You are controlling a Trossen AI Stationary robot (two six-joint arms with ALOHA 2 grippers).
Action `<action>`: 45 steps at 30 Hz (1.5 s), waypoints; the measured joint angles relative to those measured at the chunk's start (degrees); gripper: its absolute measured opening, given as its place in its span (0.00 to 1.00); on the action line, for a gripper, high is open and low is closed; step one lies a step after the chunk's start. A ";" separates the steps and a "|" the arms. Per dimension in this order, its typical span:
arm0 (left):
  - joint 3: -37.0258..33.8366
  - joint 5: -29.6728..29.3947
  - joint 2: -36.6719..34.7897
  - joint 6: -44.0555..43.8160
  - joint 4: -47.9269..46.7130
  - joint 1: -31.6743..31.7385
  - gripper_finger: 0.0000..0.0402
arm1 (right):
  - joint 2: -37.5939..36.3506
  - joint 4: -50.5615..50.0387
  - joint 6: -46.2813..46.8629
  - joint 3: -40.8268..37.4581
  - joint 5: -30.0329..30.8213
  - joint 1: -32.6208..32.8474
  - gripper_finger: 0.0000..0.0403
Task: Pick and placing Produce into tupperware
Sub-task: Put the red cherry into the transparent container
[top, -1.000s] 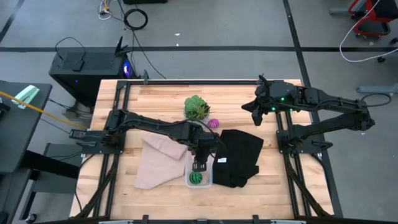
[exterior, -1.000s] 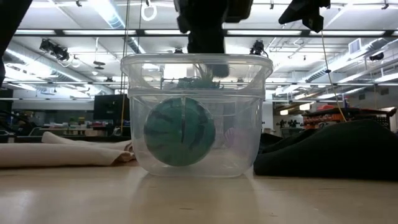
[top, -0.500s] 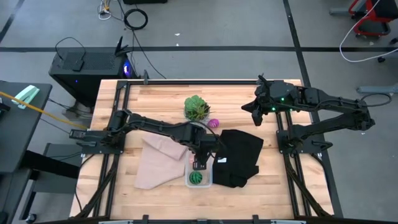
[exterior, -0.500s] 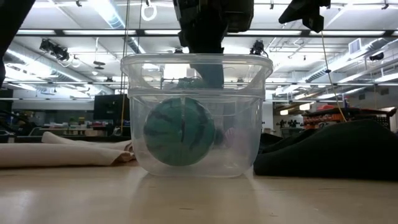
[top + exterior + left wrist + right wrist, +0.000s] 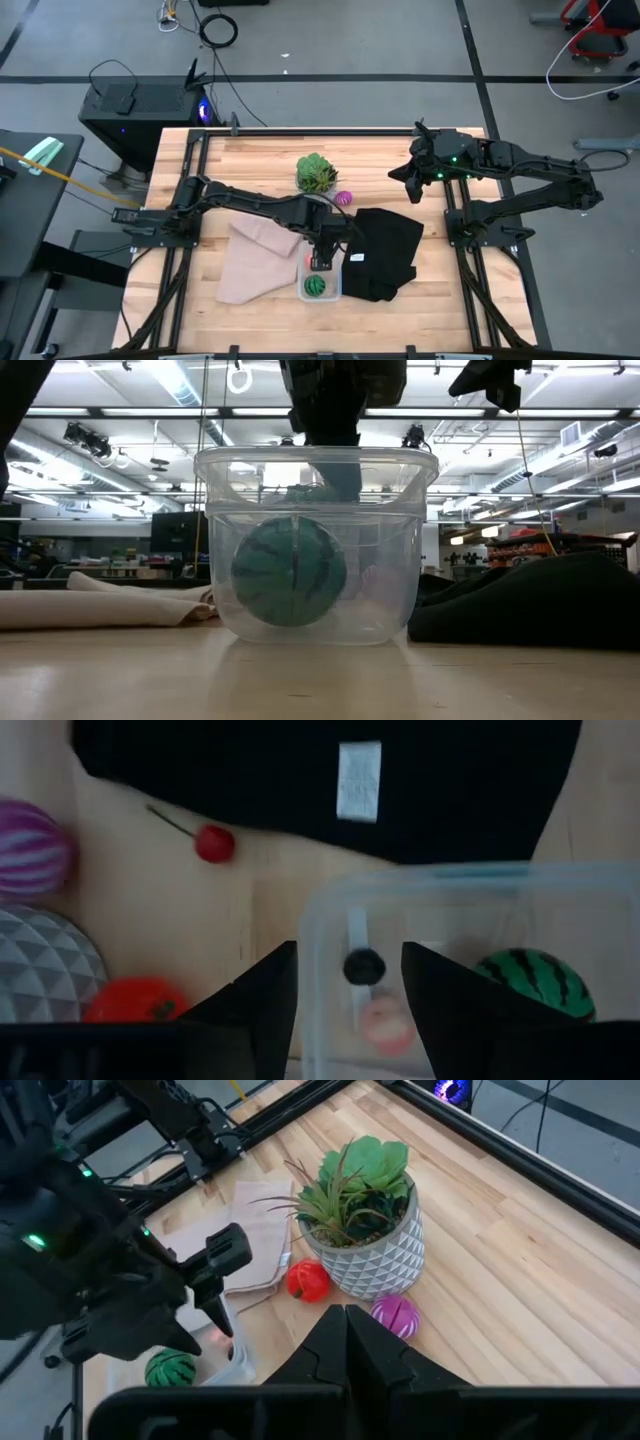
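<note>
From my left wrist view, the left gripper (image 5: 349, 982) hangs over the tub (image 5: 450, 890), fingers spread; a dark berry (image 5: 364, 966), pink piece (image 5: 385, 1025) and green ball (image 5: 533, 978) lie inside. Overhead hides the dark one. The right gripper (image 5: 412, 190), fingers pressed together, waits well beyond the tub.

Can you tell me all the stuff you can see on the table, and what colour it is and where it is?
tupperware: 1, clear, near front edge, between the two cloths
striped ball: 1, dark green, inside the tupperware
small round pieces: 2, one dark, one pink, inside the tupperware
cherry: 1, red with a stem, on the wood beside the black cloth
tomato: 1, red, next to the plant pot
magenta ball: 1, striped, beside the pot
plant: 1, green in a white pot, table middle
black cloth: 1, right of the tupperware
tan cloth: 1, left of it
left gripper: open, over the tupperware
right gripper: shut, raised at the right
</note>
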 joint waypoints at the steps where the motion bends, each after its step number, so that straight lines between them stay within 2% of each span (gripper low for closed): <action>1: 0.00 -0.69 -0.45 0.03 1.00 0.00 0.47 | 0.00 0.01 0.00 0.00 0.00 0.00 0.02; 6: 0.02 -4.46 -3.84 0.40 8.11 0.17 0.45 | 0.00 -0.22 0.24 0.00 0.00 0.00 0.02; 15: -2.01 -4.90 -9.53 -1.34 28.38 1.57 0.38 | 0.00 -0.86 0.32 0.00 0.03 -0.02 0.02; 21: -16.62 -4.77 -18.55 -7.97 55.78 1.80 0.33 | 0.00 -1.72 0.28 0.00 0.26 -0.01 0.02; 24: -25.42 -4.75 -24.55 -11.05 63.84 3.54 0.31 | 0.00 -1.72 0.28 0.00 0.26 -0.02 0.02; 36: -53.66 -8.20 -50.63 -13.10 60.86 10.17 0.28 | 0.07 -1.30 1.37 0.00 0.48 -0.07 0.02; 40: -57.68 -6.62 -58.82 -10.65 57.98 10.97 0.28 | 0.17 -0.72 2.40 0.00 1.28 -0.07 0.02; 45: -58.60 -4.34 -66.96 -7.75 43.54 12.99 0.27 | 0.82 0.06 4.39 -0.02 1.90 -0.07 0.02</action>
